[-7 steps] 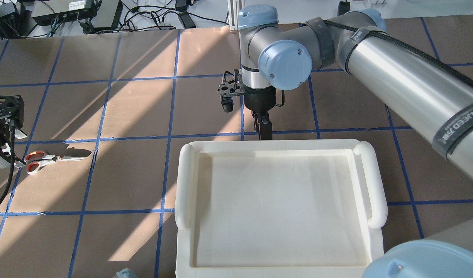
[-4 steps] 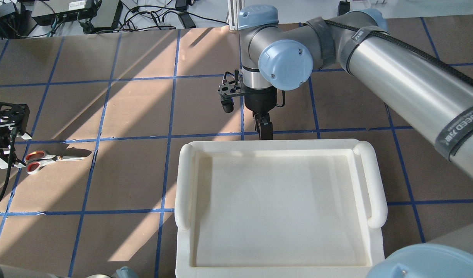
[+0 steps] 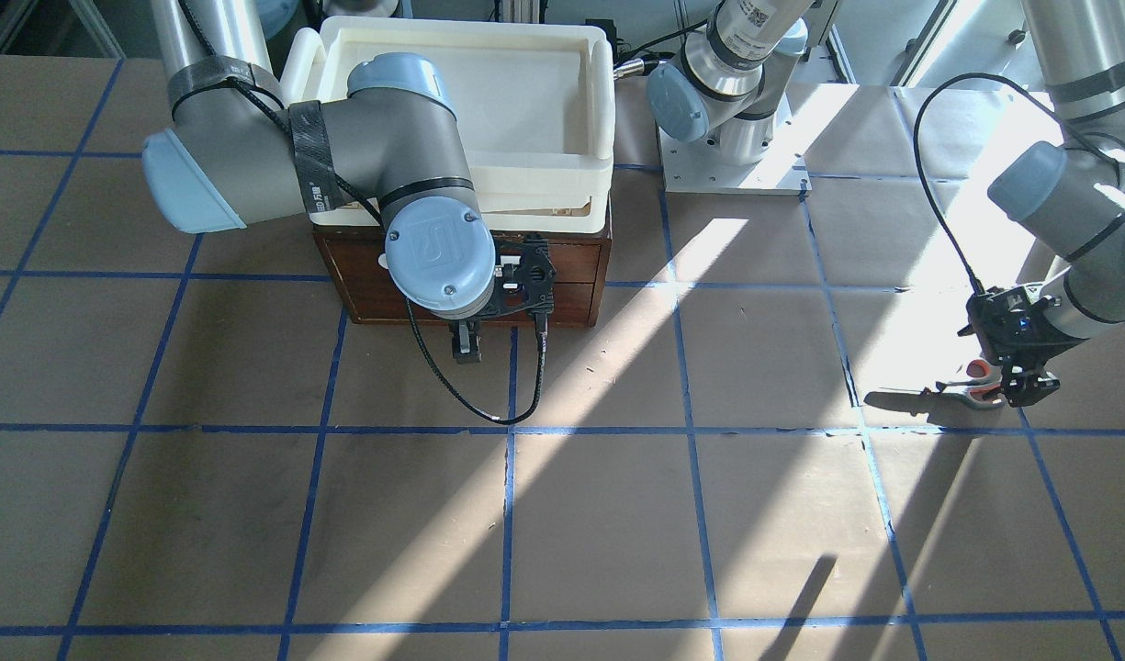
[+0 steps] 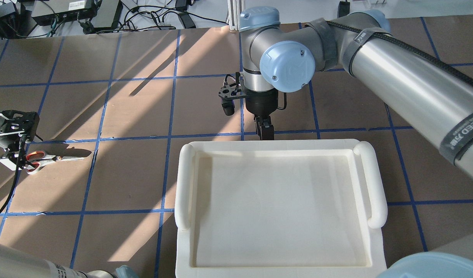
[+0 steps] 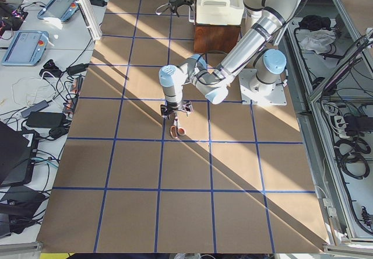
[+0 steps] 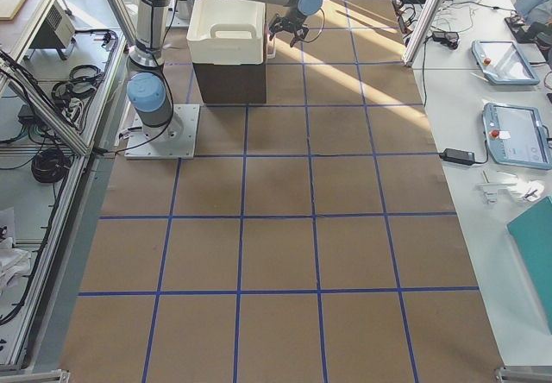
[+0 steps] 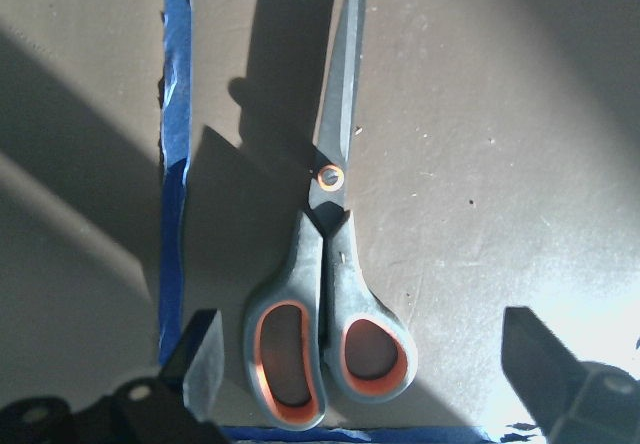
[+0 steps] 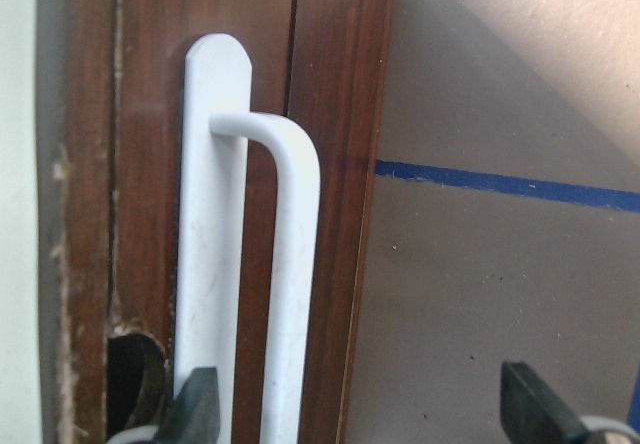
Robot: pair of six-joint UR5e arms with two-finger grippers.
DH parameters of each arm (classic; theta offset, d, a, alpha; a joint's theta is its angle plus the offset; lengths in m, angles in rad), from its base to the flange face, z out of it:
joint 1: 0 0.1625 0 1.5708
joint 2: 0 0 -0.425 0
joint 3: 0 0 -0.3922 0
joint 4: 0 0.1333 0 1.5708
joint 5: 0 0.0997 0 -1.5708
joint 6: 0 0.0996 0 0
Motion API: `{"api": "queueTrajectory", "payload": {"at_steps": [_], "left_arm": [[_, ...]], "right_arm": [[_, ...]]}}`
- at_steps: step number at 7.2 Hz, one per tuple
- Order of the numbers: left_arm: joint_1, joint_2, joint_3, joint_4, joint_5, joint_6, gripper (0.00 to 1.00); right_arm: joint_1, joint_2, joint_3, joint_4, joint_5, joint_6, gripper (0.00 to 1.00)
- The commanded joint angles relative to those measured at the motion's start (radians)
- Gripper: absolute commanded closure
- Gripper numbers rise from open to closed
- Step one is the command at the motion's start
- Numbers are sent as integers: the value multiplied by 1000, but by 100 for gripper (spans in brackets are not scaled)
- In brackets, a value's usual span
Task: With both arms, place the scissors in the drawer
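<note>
The scissors (image 7: pixel 330 294) lie flat on the brown table, blades pointing away from my left gripper; they also show in the overhead view (image 4: pixel 55 158). My left gripper (image 7: pixel 365 364) is open just above the orange-lined handle loops, one finger on each side; it sits at the table's left edge in the overhead view (image 4: pixel 16 154). The drawer (image 3: pixel 544 285) is shut in its dark-brown chest. Its white bar handle (image 8: pixel 290 264) stands close in front of my right gripper (image 8: pixel 365 409), which is open, with the bar just inside its left finger. The right gripper (image 4: pixel 265 131) hangs at the chest's front.
A white plastic tray (image 4: pixel 184 185) sits on top of the chest. The table is brown with blue tape lines. A black cable (image 3: pixel 470 395) hangs in a loop from the right wrist above the table. Sun stripes and arm shadows cross the surface.
My left gripper has moved down, closer to the scissors' handles. The right arm has shifted only slightly in front of the chest.
</note>
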Motion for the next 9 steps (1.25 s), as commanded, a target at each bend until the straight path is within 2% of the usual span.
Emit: {"api": "queueTrajectory", "payload": {"at_steps": [1, 3, 4, 5, 6, 8, 9], "left_arm": [[1, -52, 1, 21, -13, 10, 6], [-1, -81, 1, 64, -14, 11, 6], [-3, -87, 1, 64, -16, 11, 7], [-6, -96, 1, 64, -14, 37, 11], [-7, -98, 1, 64, -14, 59, 18], [-9, -98, 1, 64, -14, 69, 30], [-9, -98, 1, 64, -14, 74, 31]], "right_arm": [[0, -1, 16, -6, 9, 0, 0], [0, 4, 21, -11, 9, -9, 0], [0, 9, 27, -27, 9, -12, 5], [0, 10, 28, -34, 8, -15, 29], [0, 10, 27, -35, 6, -16, 29], [0, 12, 27, -52, 8, -3, 37], [-1, 12, 25, -75, -1, -2, 37]]}}
